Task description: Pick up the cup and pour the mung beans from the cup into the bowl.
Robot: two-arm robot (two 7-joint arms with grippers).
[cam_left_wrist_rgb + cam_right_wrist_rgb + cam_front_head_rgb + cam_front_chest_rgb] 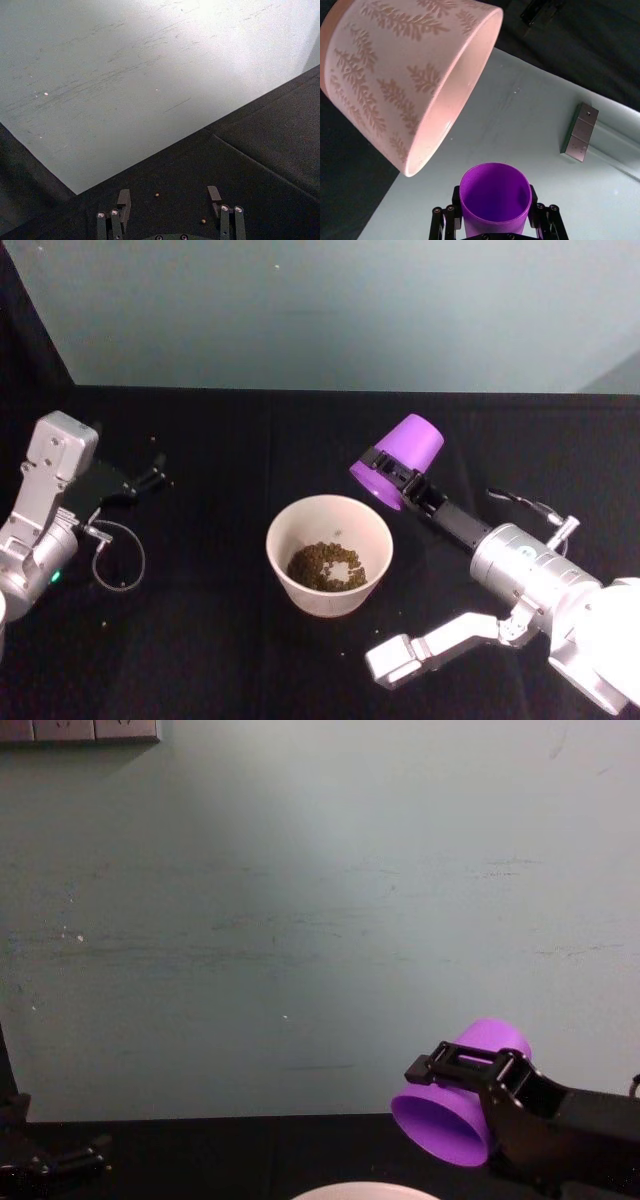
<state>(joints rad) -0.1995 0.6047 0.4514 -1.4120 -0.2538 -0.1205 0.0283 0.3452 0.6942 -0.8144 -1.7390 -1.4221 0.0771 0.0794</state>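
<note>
Reaching in from the lower right of the head view, the right arm stretches diagonally toward frame centre. Right gripper [395, 473]: jaws closed on the cup [412, 445], one on each side of its wall near the rim. Cup tipped, mouth facing down-left, base raised; it hangs just above and beside the right rim of the bowl [283, 565], apart from it. Mung beans [325, 565] lie in the bowl, which stands mid-frame on the black desk [200, 660]. Left arm parked at left edge; left gripper [169, 193] jaws wide apart, holding nothing.

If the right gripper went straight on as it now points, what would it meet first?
Past the cup in the right gripper, probably the pale wall; the bowl lies beside that line. Depth unclear.
</note>
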